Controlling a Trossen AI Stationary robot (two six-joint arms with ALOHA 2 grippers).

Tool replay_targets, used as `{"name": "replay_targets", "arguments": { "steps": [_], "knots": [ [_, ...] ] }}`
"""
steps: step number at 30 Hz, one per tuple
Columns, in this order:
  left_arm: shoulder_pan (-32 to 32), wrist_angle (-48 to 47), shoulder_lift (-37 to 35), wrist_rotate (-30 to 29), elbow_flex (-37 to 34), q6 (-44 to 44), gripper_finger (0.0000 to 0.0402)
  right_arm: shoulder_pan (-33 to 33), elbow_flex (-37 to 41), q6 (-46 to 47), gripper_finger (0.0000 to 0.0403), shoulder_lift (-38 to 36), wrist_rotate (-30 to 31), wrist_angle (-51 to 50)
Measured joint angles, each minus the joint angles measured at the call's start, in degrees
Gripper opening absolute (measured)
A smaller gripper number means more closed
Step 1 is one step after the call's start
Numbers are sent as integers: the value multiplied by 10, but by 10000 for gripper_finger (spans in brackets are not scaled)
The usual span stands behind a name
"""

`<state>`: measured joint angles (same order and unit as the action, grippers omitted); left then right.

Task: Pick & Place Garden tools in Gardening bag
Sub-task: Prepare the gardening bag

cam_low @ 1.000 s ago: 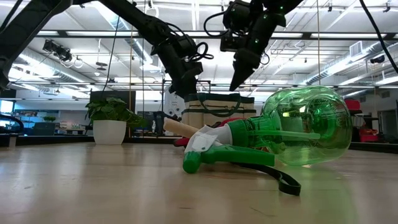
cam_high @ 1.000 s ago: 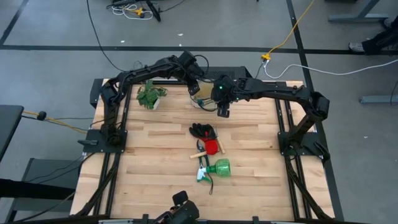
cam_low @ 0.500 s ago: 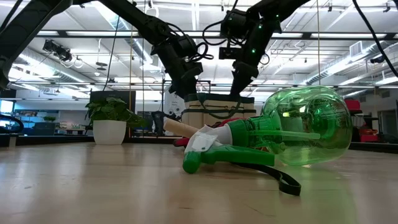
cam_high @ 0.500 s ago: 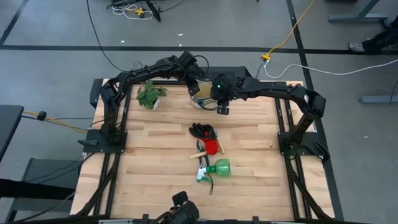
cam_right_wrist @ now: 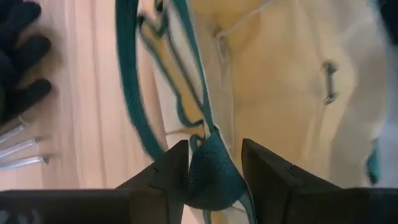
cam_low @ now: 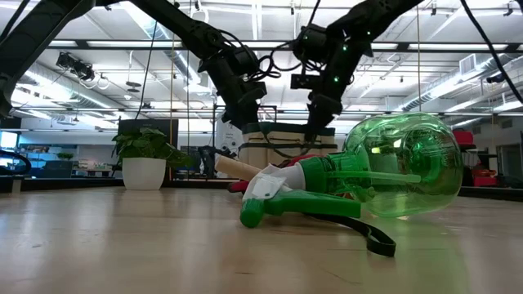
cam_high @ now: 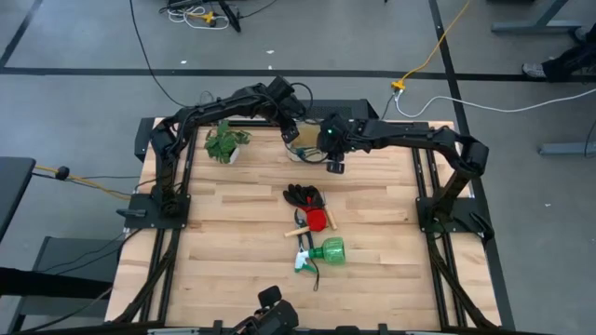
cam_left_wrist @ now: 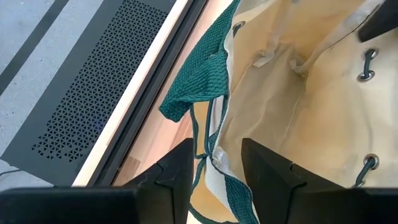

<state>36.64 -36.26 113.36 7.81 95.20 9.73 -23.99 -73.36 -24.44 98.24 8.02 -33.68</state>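
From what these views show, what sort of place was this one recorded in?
Likely a robotics lab in an open industrial hall. A wooden table on a black frame stands on grey concrete floor with loose cables, and the low view shows ceiling strip lights behind.

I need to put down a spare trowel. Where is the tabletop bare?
Bare wood lies left of the black gloves and spray bottle, and right of them. It is crowded at the far edge, where both hands work the bag beside the plant.

Green handle [cam_right_wrist: 208, 168] of beige bag [cam_right_wrist: 280, 81] sits between jaws.
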Motion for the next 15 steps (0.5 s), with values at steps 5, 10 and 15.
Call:
{"name": "replay_targets", "arguments": {
  "steps": [5, 10, 15],
  "knots": [
    [0, 0, 0, 0, 0, 0, 138, 0, 4, -1, 145, 0, 0, 10],
    [0, 1, 0, -10, 0, 4, 108, 0, 4, -1, 107, 0, 0, 13],
    [0, 1, -1, -21, 0, 5, 42, 0, 4, -1, 44, 0, -18, 13]
  ]
}}
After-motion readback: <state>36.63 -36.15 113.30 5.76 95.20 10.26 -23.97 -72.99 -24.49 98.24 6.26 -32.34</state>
